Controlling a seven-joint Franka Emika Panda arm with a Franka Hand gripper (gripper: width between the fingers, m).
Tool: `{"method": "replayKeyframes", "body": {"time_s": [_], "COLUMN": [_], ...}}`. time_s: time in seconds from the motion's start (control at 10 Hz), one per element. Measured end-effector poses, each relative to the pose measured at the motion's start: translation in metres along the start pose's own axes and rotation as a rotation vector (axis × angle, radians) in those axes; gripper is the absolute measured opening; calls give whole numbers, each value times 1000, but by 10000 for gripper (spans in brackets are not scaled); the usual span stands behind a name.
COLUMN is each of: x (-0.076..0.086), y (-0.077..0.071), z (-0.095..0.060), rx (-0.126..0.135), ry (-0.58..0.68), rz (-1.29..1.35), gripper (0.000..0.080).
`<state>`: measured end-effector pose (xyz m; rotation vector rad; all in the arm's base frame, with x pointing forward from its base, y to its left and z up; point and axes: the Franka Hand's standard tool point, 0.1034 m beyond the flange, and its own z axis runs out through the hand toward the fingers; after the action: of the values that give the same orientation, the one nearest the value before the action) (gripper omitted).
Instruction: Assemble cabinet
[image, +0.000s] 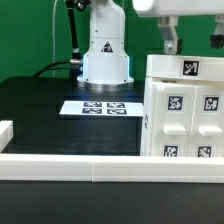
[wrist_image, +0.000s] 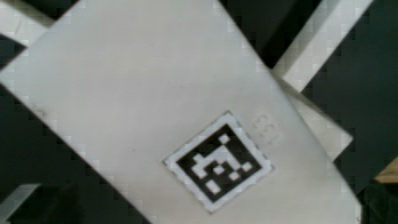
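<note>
The black table lies open on the exterior view's left, bounded by the long low white rail. The large white tagged plastic cabinet box fills the right; the flat marker board lies mid-table.

The exterior view looked low across the table toward the arm's base. The wrist view sat close over the cabinet, their shared part.
</note>
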<state>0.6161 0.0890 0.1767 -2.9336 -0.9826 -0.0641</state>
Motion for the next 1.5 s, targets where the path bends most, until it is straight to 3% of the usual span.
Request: {"method": "replayKeyframes", "body": {"time_s": [0.6,0.9,1.0,1.5], "x": [-14,-15,-16,-17], "y": [6,5,6,7], "z": [13,18,18,18], "rx": [-11,-15,-14,-16], "ry": [-35,-34,-35,-35], "rz": [-505,-469,-467,-391], "gripper": [797,778,560,563]}}
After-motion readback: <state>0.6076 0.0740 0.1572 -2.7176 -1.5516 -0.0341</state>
